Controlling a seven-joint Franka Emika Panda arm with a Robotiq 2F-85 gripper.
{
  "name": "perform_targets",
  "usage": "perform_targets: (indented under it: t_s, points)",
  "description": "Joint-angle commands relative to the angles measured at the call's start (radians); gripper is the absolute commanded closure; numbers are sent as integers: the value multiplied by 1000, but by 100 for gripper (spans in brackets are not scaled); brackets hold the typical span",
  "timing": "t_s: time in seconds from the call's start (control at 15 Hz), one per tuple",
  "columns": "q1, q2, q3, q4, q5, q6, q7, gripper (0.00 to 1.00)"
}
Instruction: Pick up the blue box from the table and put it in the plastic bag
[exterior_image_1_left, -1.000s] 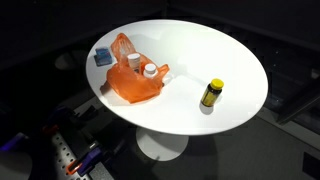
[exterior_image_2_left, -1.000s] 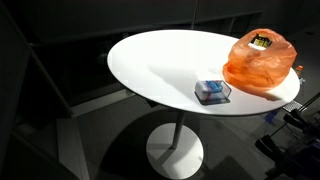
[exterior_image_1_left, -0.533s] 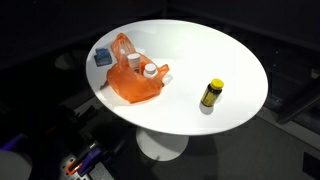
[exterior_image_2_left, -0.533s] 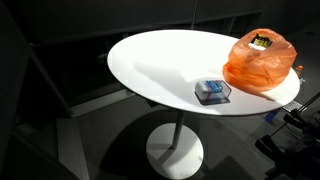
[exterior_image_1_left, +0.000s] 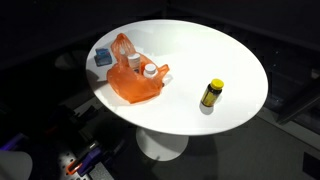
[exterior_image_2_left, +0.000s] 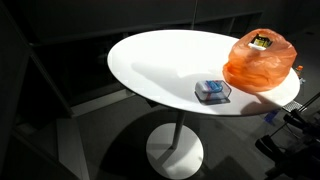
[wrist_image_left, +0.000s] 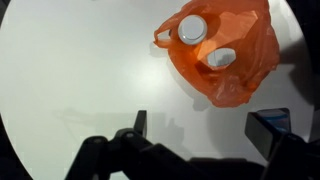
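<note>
1. The approach step is in hand, by my judgement: the gripper (wrist_image_left: 205, 138) is hovering above the white round table (exterior_image_1_left: 225, 50) with its jaws spread wide and nothing between them.
2. The blue box (exterior_image_1_left: 103, 57) is lying flat near the table's edge, just beside the orange plastic bag (exterior_image_1_left: 135, 80), ungrasped.
3. In an exterior view the blue box (exterior_image_2_left: 212, 93) is looking small, low and rectangular, with a paler top.
4. The next move is probably calling for travel over the box, jaws lining up across its narrow sides, then a descent.
5. The bag is already holding two white-capped bottles (wrist_image_left: 192, 29), leaving a crowded mouth.
</note>
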Motion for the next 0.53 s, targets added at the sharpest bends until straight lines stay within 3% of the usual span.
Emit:
perform_targets:
  t_s: [0.0,0.33,0.47]
  points:
    - [-12,0,10,2,3,-6,-9,0]
    - [-14,-1,10,4,3,-14,-9,0]
    - [-4,26,9,1,23,38,-88,0]
